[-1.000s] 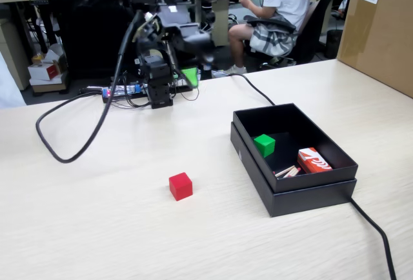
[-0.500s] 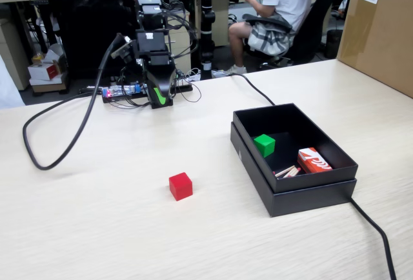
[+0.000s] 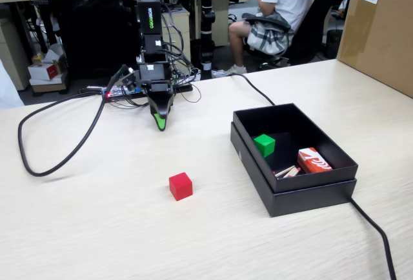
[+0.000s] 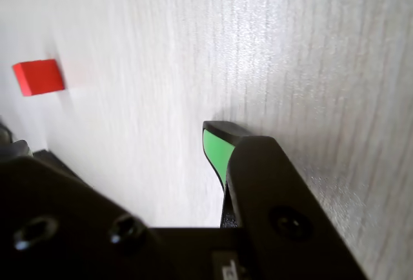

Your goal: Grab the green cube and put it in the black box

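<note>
Spanning both views, pale wood-grain surface [image 3: 97,228], carrying all items listed. Brown carton [image 3: 381,28], large, at the surface's far right edge in the fixed view. Black box [image 3: 258,167], shallow, upright walls on a wider base rim, standing right of centre and nearer the right edge; contents: the green cube [image 3: 264,145], resting on the box floor near its left wall, and a red-and-white packet [image 3: 313,160] toward the near right corner. Robot arm [image 3: 150,41], black, at the far edge of the surface left of centre, pointing down. Jaws [image 3: 159,124], green-tipped, tip close to the surface, holding nothing; one lies behind the other in both views, so their opening cannot be told. Red cube [image 3: 181,186], on the bare surface toward the near edge, well apart from jaws and box.
</note>
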`<state>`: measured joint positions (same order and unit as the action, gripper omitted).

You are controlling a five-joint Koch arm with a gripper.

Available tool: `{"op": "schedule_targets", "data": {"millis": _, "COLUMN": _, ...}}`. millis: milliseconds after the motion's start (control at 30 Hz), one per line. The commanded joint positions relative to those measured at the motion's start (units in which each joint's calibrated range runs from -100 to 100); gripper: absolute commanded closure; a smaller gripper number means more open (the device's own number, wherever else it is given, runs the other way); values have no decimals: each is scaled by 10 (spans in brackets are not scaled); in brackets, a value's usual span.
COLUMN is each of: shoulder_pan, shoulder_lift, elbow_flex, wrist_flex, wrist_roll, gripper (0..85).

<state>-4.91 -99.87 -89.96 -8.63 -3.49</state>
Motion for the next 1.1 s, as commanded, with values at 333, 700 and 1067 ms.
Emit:
{"op": "schedule_targets", "data": {"millis": 333, "shoulder_pan": 7, "shoulder_lift": -1, "elbow_flex": -75, "wrist_flex": 100, "wrist_roll": -20, "gripper": 359}}
{"op": "schedule_targets", "data": {"millis": 700, "shoulder_pan": 8, "shoulder_lift": 1, "elbow_flex": -73, "wrist_flex": 100, "wrist_roll": -20, "gripper": 368}}
{"op": "schedule_targets", "data": {"millis": 1067, "shoulder_pan": 8, "shoulder_lift": 1, "elbow_flex": -73, "wrist_flex": 101, "wrist_roll": -20, "gripper": 368}}
